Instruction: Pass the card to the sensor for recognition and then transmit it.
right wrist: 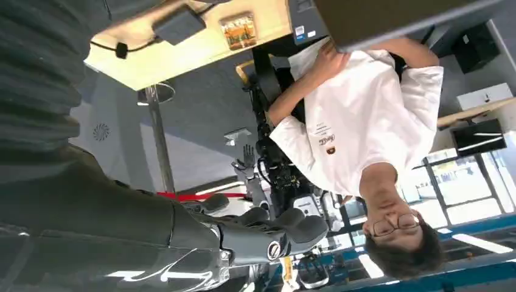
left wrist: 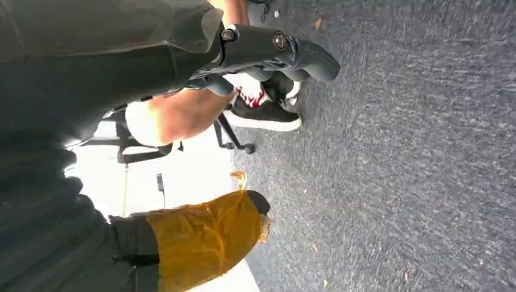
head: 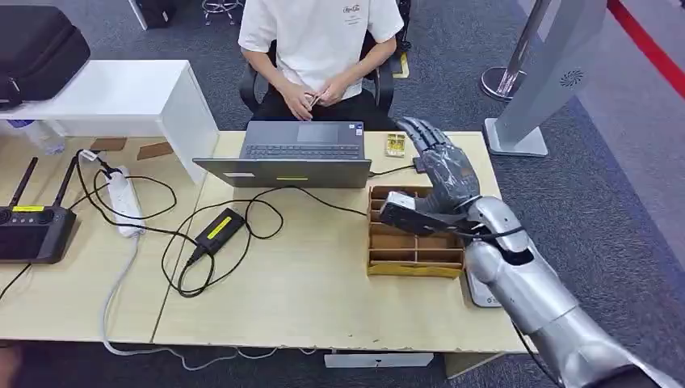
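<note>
My right hand hovers above the back of a cardboard compartment box at the table's right side. Its fingers point up and apart, the thick thumb juts left over the box, and nothing shows in it. In the right wrist view the same hand is empty, fingers stretched out. A small yellow card-like item lies beside the laptop. A dark cabled device sits near it, mostly hidden behind my hand in the head view. My left hand hangs over the carpet, holding nothing.
A person in a white shirt sits behind the laptop, hands together. A power brick and cables cross the table's middle, with a power strip and a controller at the left. A white pad lies under my right forearm.
</note>
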{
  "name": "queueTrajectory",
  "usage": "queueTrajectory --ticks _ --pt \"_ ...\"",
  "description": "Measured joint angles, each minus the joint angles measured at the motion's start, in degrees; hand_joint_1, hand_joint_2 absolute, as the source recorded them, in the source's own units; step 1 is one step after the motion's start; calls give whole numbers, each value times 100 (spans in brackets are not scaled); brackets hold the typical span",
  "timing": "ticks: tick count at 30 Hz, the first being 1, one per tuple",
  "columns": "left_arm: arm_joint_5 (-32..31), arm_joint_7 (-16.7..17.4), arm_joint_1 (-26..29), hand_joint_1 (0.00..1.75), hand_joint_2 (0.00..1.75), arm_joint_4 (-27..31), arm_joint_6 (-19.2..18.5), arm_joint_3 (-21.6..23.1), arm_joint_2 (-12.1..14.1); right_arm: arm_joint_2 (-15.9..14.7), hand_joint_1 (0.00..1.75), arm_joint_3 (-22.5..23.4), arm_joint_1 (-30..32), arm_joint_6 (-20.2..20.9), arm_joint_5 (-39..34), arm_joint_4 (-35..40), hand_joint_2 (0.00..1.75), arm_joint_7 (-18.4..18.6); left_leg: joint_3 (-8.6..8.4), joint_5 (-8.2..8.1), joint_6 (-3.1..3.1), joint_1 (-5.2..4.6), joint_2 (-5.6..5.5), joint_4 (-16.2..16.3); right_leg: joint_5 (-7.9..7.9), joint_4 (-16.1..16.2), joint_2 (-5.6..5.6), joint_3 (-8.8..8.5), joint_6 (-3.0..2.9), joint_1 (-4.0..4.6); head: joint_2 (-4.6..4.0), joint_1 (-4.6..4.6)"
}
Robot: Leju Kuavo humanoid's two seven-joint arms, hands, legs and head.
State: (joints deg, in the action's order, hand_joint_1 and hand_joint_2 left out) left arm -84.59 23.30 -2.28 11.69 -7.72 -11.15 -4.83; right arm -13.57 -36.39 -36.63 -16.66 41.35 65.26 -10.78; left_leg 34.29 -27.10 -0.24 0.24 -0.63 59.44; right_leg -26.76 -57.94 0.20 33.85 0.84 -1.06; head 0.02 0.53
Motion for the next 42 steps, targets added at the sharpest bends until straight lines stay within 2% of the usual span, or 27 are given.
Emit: queueTrajectory --ticks 11,15,21,26,34,39,42 --pt "31 74 10 0 175 0 0 -221 0 -667 0 306 1261 -252 166 1579 175 -87 -1 0 0 1 -3 -1 -4 0 -5 0 2 1 0 0" --pt "22 83 12 0 175 0 7 -251 -2 -776 0 413 1720 -352 370 1976 175 -79 2 -1 0 1 -3 -1 -6 0 -6 1 2 1 0 0" --pt "-8 114 10 0 175 0 11 -306 -15 -798 0 450 2325 -564 544 2193 175 -87 2 -3 3 1 -3 -2 -7 0 -6 0 1 1 0 0" --pt "-68 135 4 0 175 0 9 -337 -26 -643 0 391 2654 -721 747 2088 175 -28 2 -3 3 1 -1 -4 -7 -1 -4 1 1 1 0 0" --pt "-120 142 -1 0 175 0 -2 -339 -48 -195 0 275 2703 -1014 1126 1432 175 175 2 -2 3 2 -1 -4 -7 -1 -3 0 1 1 0 0" --pt "-133 151 -9 0 175 0 -20 -339 -50 148 0 214 2617 -1527 1811 808 175 515 2 -2 3 2 -1 -4 -7 -1 -4 0 1 1 0 0" --pt "-133 151 -11 0 175 0 -22 -339 -57 315 0 195 2554 -1644 1923 501 175 581 2 -2 3 2 -1 -4 -7 -1 -4 0 1 1 0 -2"
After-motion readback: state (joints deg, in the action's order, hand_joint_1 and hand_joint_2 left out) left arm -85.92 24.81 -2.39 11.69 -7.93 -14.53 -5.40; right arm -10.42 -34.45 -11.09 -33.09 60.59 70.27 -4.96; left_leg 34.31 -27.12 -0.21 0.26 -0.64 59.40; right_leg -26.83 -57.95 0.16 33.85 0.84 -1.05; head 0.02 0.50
